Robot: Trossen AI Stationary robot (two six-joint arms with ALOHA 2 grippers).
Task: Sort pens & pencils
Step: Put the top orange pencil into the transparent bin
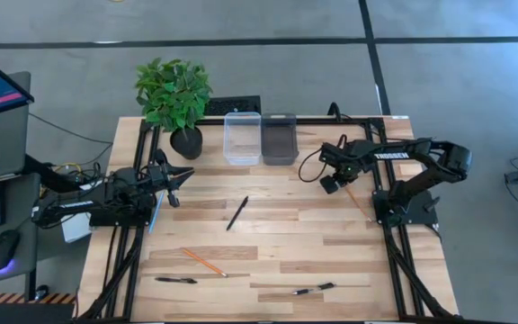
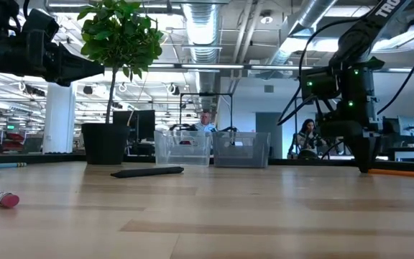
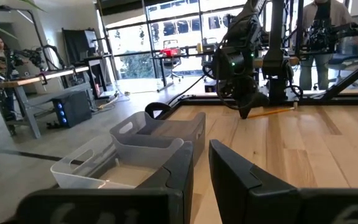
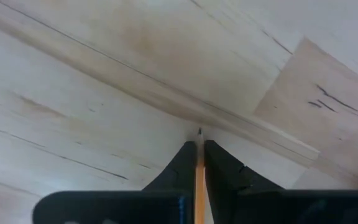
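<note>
Orange wood shows between the fingers of the right gripper [image 4: 199, 152], which is down at the table [image 1: 286, 243] on the right side and pinches a pencil [image 4: 199, 177] lying there. The left gripper [image 1: 176, 177] waits above the left edge, fingers almost together and holding nothing. One black pen [image 1: 236, 213] lies in the middle of the table, two more pens near the front edge, and a second pencil [image 1: 203, 262] front left. A clear bin [image 1: 242, 138] and a grey bin [image 1: 279, 138] stand at the back, beside a potted plant [image 1: 175, 99]
</note>
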